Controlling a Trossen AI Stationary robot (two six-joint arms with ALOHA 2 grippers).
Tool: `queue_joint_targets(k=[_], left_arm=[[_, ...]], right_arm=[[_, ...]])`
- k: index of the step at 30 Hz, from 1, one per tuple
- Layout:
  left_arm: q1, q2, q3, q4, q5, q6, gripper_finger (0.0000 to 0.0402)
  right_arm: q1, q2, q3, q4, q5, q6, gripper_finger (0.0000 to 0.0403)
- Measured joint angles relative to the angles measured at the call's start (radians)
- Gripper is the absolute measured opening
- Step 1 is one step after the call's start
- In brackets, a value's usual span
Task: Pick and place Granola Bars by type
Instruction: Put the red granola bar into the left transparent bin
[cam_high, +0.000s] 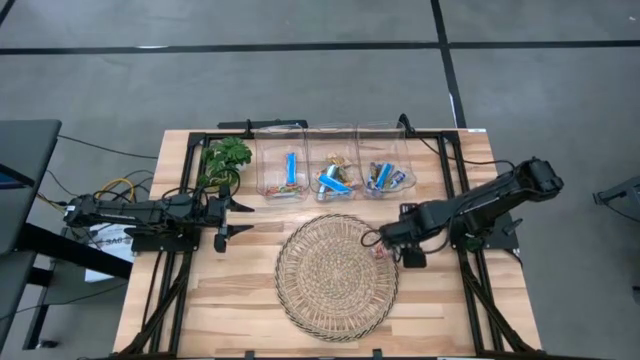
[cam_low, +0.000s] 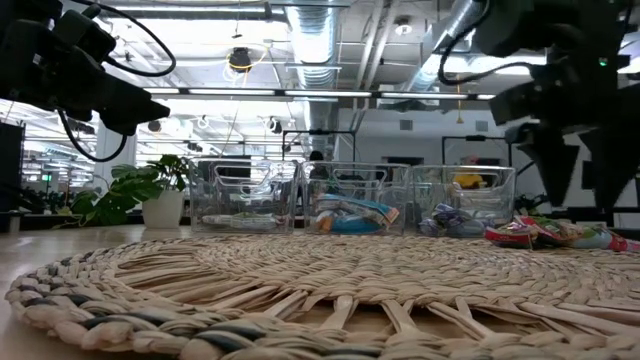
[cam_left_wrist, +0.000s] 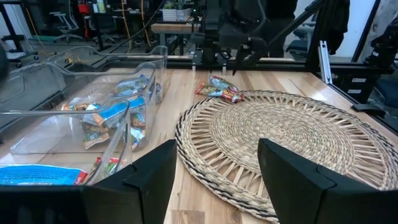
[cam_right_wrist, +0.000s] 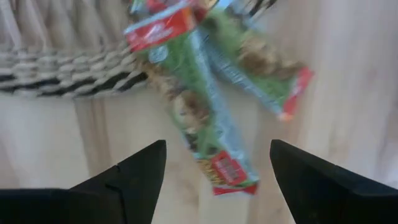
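Observation:
A few green-and-red wrapped granola bars (cam_right_wrist: 205, 118) lie crossed over one another, half on the right rim of the round woven mat and half on the wood; they also show in the high view (cam_high: 381, 250), the low view (cam_low: 548, 234) and the left wrist view (cam_left_wrist: 217, 91). My right gripper (cam_right_wrist: 217, 171) hangs open just above them, pointing down, its fingers standing on either side of the nearest bar's red end without touching it (cam_high: 384, 240). My left gripper (cam_high: 223, 222) waits open by the table's left side, pointing toward the mat (cam_left_wrist: 217, 168).
Three clear bins (cam_high: 333, 175) stand in a row along the far edge, holding blue and mixed-colour bars (cam_left_wrist: 106, 115). A green potted plant (cam_high: 224, 158) stands left of them. The woven mat (cam_high: 335, 275) fills the table's middle. Black frame rails (cam_high: 470, 280) run along both sides.

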Motion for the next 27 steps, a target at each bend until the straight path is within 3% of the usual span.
queue_joint_targets(k=[15, 27], left_arm=[[0.000, 0.002, 0.000, 0.000, 0.000, 0.000, 0.0220], [0.000, 0.002, 0.000, 0.000, 0.000, 0.000, 0.0220]], right_arm=[[0.021, 0.106, -0.066, 0.114, -0.002, 0.036, 0.0268], [0.017, 0.138, -0.067, 0.134, -0.009, 0.052, 0.0080]])
